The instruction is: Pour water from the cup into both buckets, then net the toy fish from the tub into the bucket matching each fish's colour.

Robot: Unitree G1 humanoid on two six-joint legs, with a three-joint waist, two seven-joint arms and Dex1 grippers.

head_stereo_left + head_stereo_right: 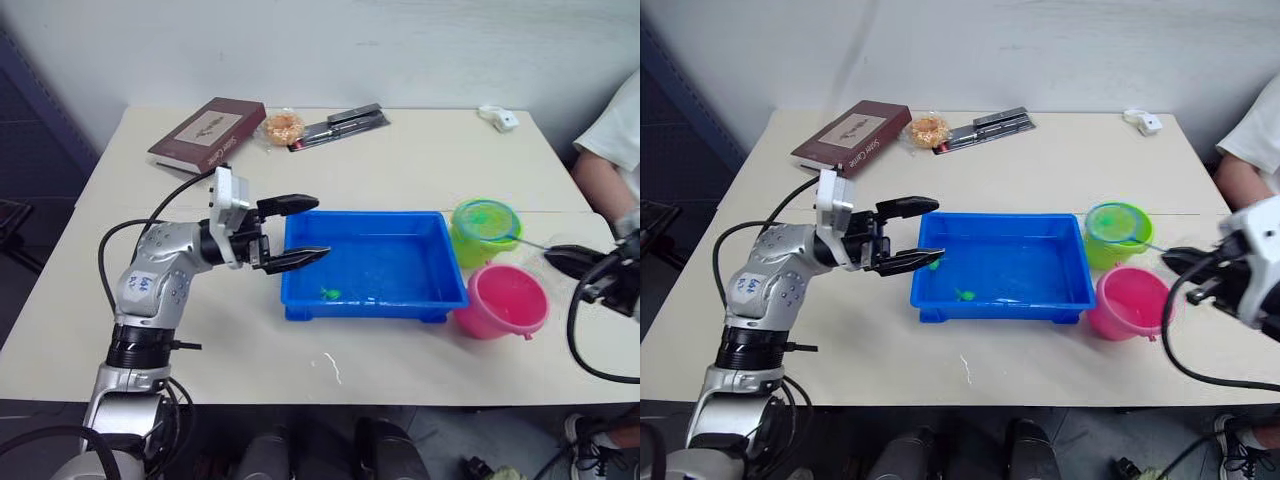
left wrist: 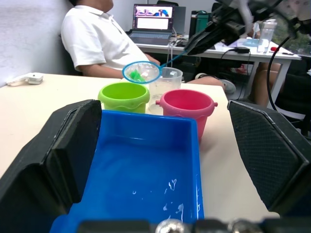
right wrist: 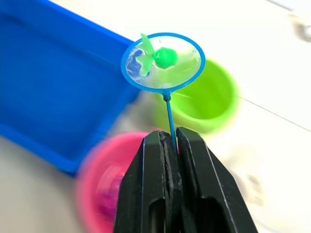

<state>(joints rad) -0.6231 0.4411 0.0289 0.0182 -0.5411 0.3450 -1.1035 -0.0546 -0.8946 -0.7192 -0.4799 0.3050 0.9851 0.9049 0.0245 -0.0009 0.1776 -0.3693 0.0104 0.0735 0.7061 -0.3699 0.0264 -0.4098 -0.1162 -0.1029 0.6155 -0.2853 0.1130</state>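
Right gripper, lower centre of its wrist view, clamped on the net handle; hoop held over the green bucket, a green fish in the mesh, presumably lined up to tip it in

Left gripper spread open, empty, at the tub left rim, centre frame, held above it

Another green fish in the tub; pink bucket right of it; cup right of the buckets

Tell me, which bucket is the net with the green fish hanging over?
The lime green bucket. The net hangs over it; the pink bucket sits beside it, nearer the robot.
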